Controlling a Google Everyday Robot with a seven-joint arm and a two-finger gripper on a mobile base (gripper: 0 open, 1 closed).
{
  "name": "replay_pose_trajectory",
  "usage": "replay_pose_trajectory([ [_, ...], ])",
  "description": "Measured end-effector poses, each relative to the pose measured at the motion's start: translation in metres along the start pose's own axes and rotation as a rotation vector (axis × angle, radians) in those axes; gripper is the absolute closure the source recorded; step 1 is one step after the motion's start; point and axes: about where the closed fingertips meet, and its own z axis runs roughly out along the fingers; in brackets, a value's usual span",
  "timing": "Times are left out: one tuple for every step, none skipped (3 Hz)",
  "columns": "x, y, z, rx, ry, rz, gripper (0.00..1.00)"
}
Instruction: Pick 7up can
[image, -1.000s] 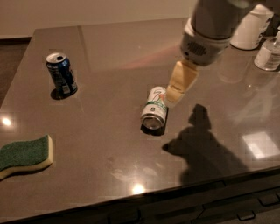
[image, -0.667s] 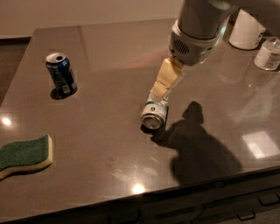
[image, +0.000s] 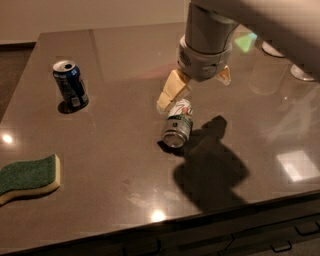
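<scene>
The 7up can (image: 178, 124) lies on its side near the middle of the dark table (image: 115, 160), silver end toward the front, white body with green band and red-green logo. My gripper (image: 194, 91) hangs just above and behind the can's far end. It is open: the left cream finger (image: 170, 93) reaches down beside the can's upper left, and the right finger (image: 224, 75) shows only partly behind the grey wrist. The can is not held.
A dark blue can (image: 70, 85) stands upright at the back left. A green and yellow sponge (image: 27, 177) lies at the front left. A white tub and a labelled bottle stand at the back right. The table's front edge runs close below.
My gripper has moved left and down, from the right of the can to right over its far end. The can and the other objects have stayed in place.
</scene>
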Motion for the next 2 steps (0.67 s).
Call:
replay_pose_trajectory([
  [-0.007, 0.007, 0.01, 0.025, 0.023, 0.123, 0.0],
  [-0.01, 0.019, 0.018, 0.038, 0.039, 0.211, 0.0],
])
